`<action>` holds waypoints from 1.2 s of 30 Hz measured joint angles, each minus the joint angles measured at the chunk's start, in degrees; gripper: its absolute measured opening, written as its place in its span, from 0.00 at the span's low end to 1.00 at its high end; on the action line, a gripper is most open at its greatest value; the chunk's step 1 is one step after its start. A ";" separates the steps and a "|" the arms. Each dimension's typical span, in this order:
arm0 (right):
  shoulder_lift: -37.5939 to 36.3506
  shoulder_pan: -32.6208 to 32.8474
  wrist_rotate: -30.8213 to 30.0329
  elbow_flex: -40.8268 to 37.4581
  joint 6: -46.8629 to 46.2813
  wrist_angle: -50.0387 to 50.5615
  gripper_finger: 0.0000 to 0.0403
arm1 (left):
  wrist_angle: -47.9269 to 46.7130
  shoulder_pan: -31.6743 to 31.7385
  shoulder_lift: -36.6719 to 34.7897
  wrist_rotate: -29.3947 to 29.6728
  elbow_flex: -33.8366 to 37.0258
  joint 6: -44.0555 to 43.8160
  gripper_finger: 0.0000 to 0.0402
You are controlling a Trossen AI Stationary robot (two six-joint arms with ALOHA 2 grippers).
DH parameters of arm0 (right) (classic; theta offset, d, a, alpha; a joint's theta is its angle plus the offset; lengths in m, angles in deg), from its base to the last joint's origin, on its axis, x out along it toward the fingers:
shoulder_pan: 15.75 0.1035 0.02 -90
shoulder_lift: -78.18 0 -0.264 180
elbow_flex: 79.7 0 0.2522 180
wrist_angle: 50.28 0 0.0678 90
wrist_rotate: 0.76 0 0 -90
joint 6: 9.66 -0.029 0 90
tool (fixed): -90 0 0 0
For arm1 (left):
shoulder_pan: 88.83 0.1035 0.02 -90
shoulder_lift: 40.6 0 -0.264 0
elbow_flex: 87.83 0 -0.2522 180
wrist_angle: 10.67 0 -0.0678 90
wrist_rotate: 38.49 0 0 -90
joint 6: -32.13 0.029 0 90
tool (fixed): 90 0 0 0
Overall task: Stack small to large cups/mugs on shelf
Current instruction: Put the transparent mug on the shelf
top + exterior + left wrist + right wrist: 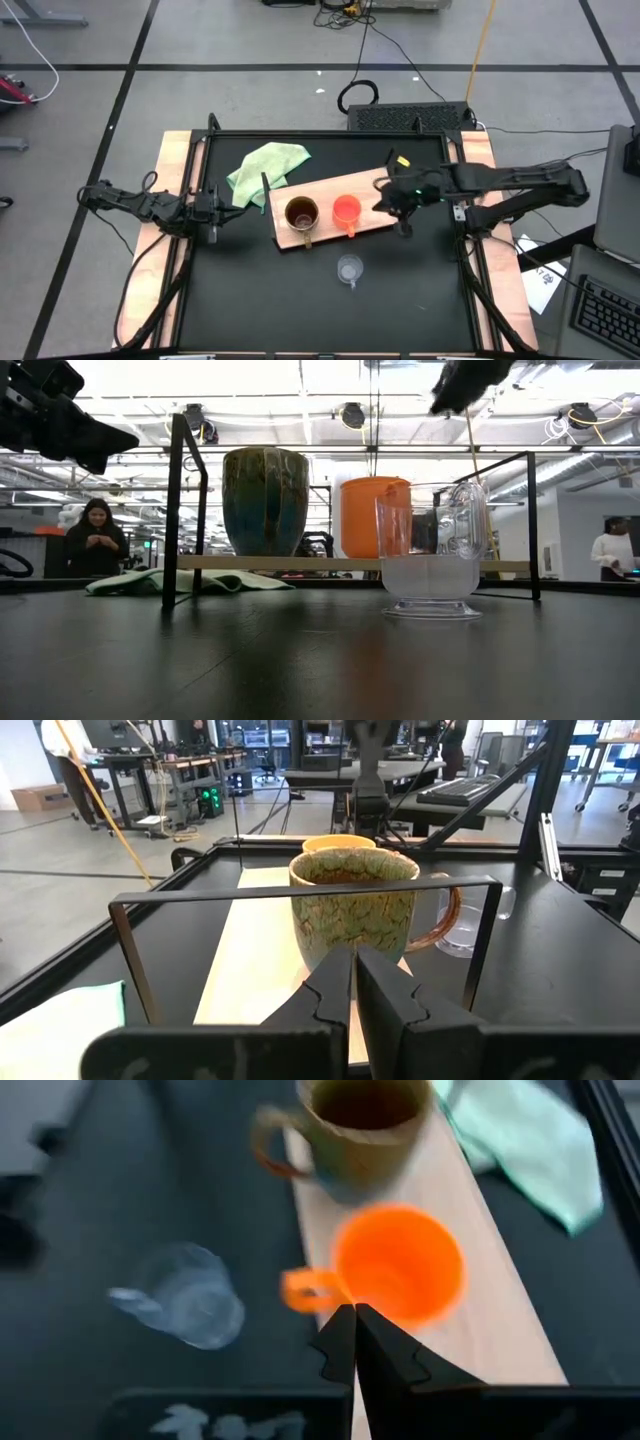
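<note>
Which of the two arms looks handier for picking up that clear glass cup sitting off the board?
Probably the right. Its gripper hovers at the shelf's right end beside the orange cup, nearer the glass cup. The left gripper waits beyond the brown mug, farther off.

Open-plan lab, desks with monitors [110, 732], floor cables [395, 45], seated person [95, 540]

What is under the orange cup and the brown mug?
The light-wood shelf is under both the orange cup and the brown mug. The board parts right beneath them are covered.
</note>
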 joint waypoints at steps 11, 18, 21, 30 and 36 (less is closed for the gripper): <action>-1.99 19.35 -10.08 -0.45 -2.57 -5.02 0.00 | 0.04 0.01 0.00 0.04 0.00 0.10 0.05; -2.30 26.48 -20.93 -2.08 -3.37 -6.56 0.00 | 0.02 0.01 0.00 0.07 0.00 0.60 0.05; -4.25 26.69 -21.45 -4.22 -3.07 -6.42 0.00 | 0.02 0.00 0.00 0.05 0.00 0.60 0.05; -17.21 25.12 -21.38 -14.69 -3.25 -11.84 0.00 | 0.02 -0.01 0.00 0.04 0.00 0.60 0.05; -22.46 23.35 -19.39 -22.20 -3.37 -14.41 0.00 | 0.02 0.00 0.00 0.07 0.00 0.59 0.05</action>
